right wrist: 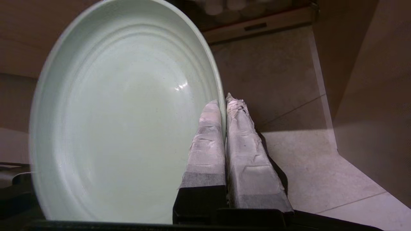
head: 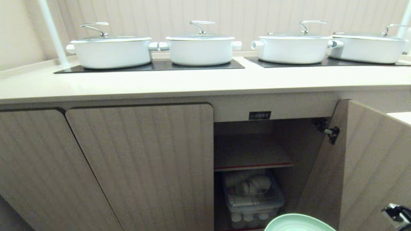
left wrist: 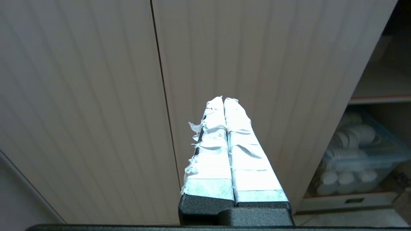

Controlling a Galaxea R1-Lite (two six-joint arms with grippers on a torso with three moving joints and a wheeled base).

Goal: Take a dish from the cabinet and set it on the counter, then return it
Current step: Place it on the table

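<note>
The pale mint-green dish [right wrist: 122, 112] fills the right wrist view, its rim pinched between the taped fingers of my right gripper [right wrist: 223, 104], which is shut on it. In the head view the dish [head: 298, 223] shows at the bottom edge, held low in front of the open cabinet [head: 257, 150] with the small black label [head: 259, 115]. Only a bit of the right wrist [head: 398, 216] shows at the bottom right. The counter [head: 192, 81] runs above. My left gripper [left wrist: 223, 100] is shut and empty, facing closed ribbed doors.
The cabinet door [head: 369, 166] stands swung open at the right. A clear bin of white crockery [head: 252, 195] sits under the bare inner shelf [head: 253, 154]. Several white lidded pots [head: 200, 48] stand on black hob panels [head: 154, 65] at the counter's back.
</note>
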